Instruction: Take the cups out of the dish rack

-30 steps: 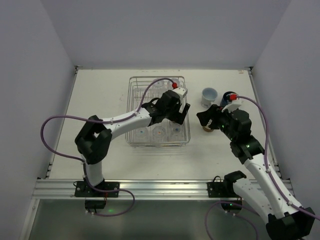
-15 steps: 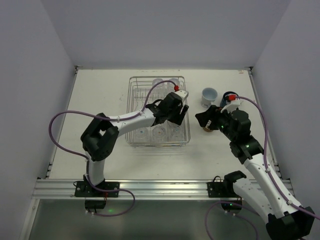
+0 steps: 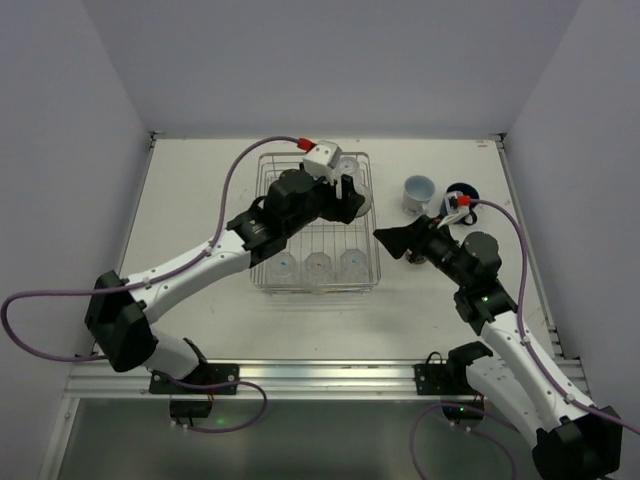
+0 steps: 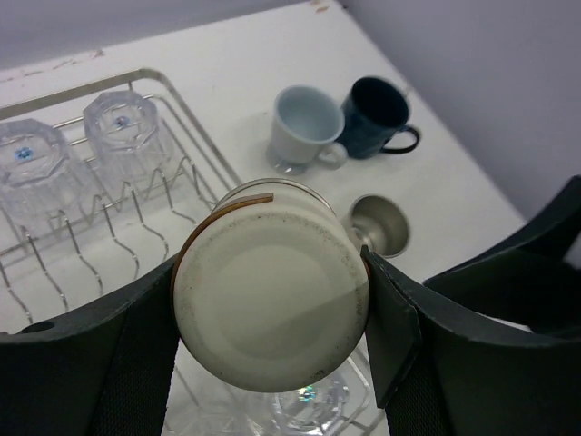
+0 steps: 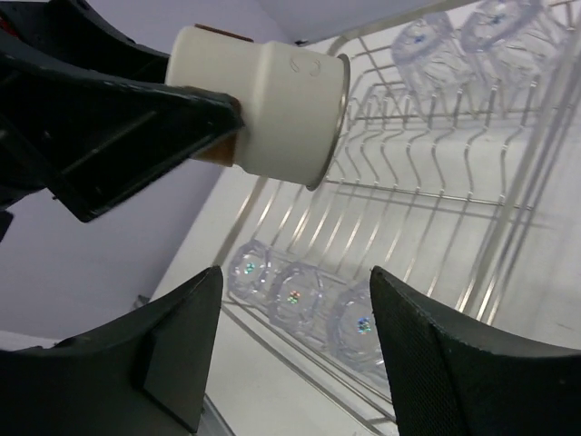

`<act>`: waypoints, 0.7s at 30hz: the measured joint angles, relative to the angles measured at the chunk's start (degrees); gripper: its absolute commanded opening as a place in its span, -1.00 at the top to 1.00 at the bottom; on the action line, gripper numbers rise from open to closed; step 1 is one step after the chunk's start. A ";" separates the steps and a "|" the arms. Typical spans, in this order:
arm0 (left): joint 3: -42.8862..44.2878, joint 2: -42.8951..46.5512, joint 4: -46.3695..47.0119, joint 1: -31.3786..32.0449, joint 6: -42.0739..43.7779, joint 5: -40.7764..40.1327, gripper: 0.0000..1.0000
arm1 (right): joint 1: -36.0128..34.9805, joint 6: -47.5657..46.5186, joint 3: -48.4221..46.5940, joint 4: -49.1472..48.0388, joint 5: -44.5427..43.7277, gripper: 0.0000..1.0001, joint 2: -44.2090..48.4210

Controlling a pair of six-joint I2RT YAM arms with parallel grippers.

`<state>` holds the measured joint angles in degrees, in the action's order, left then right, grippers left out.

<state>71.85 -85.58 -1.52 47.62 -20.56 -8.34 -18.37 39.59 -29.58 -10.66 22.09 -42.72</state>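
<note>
My left gripper (image 4: 272, 292) is shut on a beige cup (image 4: 272, 295), held by its sides with its base toward the wrist camera, in the air above the right side of the dish rack (image 3: 318, 290). In the right wrist view the same beige cup (image 5: 272, 109) lies on its side, mouth toward the rack's prongs (image 5: 408, 163). My right gripper (image 3: 392, 240) is open and empty, just right of the rack and pointing at it. Three clear tumblers (image 5: 295, 291) stand upside down along the rack's near row. Two more clear tumblers (image 4: 123, 123) stand in the far row.
On the table right of the rack stand a pale blue cup (image 3: 419, 190), a dark blue mug (image 3: 462, 192) and a small brownish cup (image 4: 381, 222). The white enclosure walls close in the table on the left, back and right.
The left gripper has closed on the beige cup and lifted it out of the rack, with the arm stretched out further. The right gripper has moved left toward the rack.
</note>
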 measured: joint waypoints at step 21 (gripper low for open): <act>-18.58 11.98 24.02 -5.25 -28.02 29.64 0.26 | -0.09 10.99 1.90 -23.74 17.35 0.07 -5.31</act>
<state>53.28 -73.60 22.50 42.37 -48.58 21.30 -18.46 50.59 -27.68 -34.39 39.44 -48.03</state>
